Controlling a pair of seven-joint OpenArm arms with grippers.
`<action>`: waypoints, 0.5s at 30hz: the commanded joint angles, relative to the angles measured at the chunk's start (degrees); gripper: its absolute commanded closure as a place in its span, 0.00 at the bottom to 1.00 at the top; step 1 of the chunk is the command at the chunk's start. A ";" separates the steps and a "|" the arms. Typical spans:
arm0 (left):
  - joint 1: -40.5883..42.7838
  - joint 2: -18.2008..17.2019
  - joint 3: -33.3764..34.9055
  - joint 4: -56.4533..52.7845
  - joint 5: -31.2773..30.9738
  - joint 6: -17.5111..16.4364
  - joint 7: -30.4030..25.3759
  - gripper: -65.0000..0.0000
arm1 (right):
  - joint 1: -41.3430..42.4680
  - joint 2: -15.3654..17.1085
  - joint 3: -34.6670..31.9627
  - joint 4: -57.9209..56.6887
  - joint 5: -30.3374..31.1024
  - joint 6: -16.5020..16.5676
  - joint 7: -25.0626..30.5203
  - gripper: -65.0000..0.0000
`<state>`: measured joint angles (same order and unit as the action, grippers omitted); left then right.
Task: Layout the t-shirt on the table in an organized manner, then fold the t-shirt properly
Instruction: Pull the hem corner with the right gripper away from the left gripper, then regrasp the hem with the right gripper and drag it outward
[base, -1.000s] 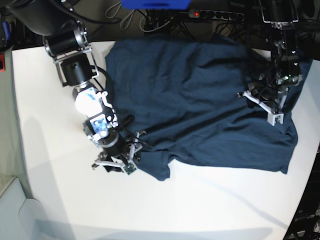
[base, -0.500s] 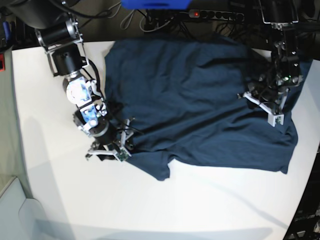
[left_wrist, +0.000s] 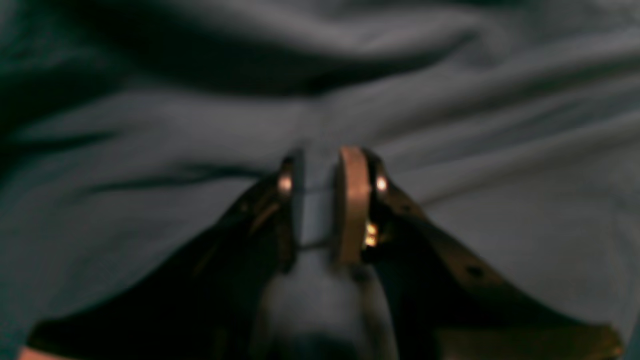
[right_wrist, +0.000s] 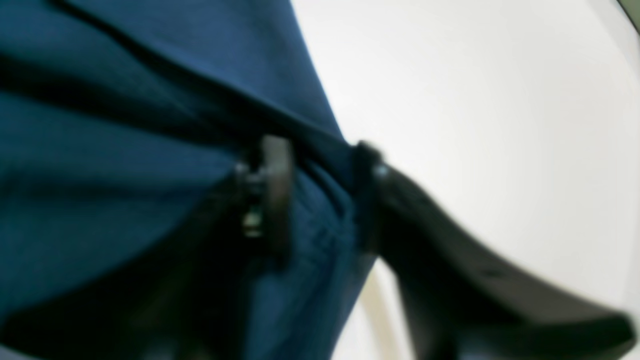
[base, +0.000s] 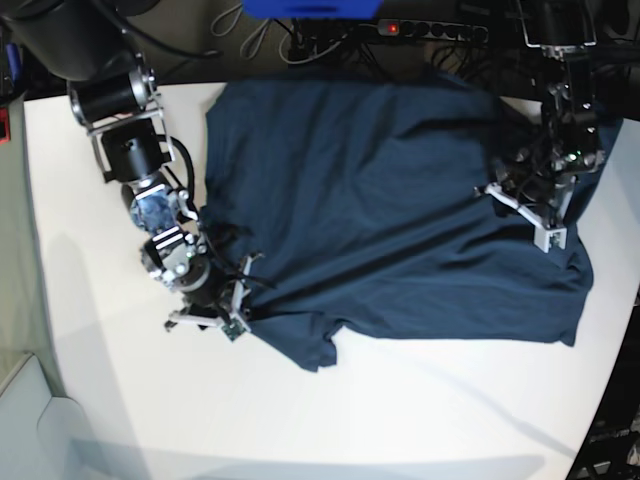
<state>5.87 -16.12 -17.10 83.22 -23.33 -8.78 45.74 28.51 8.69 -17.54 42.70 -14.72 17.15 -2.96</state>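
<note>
The right gripper (right_wrist: 320, 195) is closing on a fold of the t-shirt (base: 390, 200) at the garment's side edge; its wrist view shows navy cloth bunched between the two jaws, with bare white bench (right_wrist: 475, 100) right beside them. The base view adds what that close view cannot: this gripper (base: 232, 305) sits at the shirt's near left margin, next to a sleeve-like flap hanging toward the front, and taut creases run from it across the cloth. The left gripper (left_wrist: 322, 200) is closed on the shirt; its wrist view, blurred and dim, shows a narrow strip of fabric (left_wrist: 150, 225) pinched between the nearly shut jaws, with rumpled folds all around and no bench in sight. From the base view that gripper (base: 535, 210) stands on the shirt's right part, well apart from the other. The shirt lies spread over much of the bench (base: 420, 410), its far hem reaching the back edge near a power strip (base: 430, 30). The near end of the bench is bare up to its curved front edge, and a bare strip runs down the left side beyond the right arm.
</note>
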 joint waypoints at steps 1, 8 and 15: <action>-0.64 -0.80 -0.26 0.34 -0.18 0.20 -0.86 0.82 | 2.04 0.50 1.50 -0.10 0.08 -0.40 0.46 0.84; -0.64 -1.95 -0.35 -0.36 -0.18 0.20 -2.26 0.82 | 2.65 1.64 9.94 -2.39 -0.27 -0.40 0.10 0.99; -0.64 -2.74 -0.08 -7.40 -0.18 0.20 -8.33 0.82 | 0.19 4.10 10.02 -2.13 -0.27 -0.40 0.02 0.99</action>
<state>5.06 -18.11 -17.04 75.92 -24.86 -9.50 35.55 27.53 11.77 -7.64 39.97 -14.57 17.12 -1.41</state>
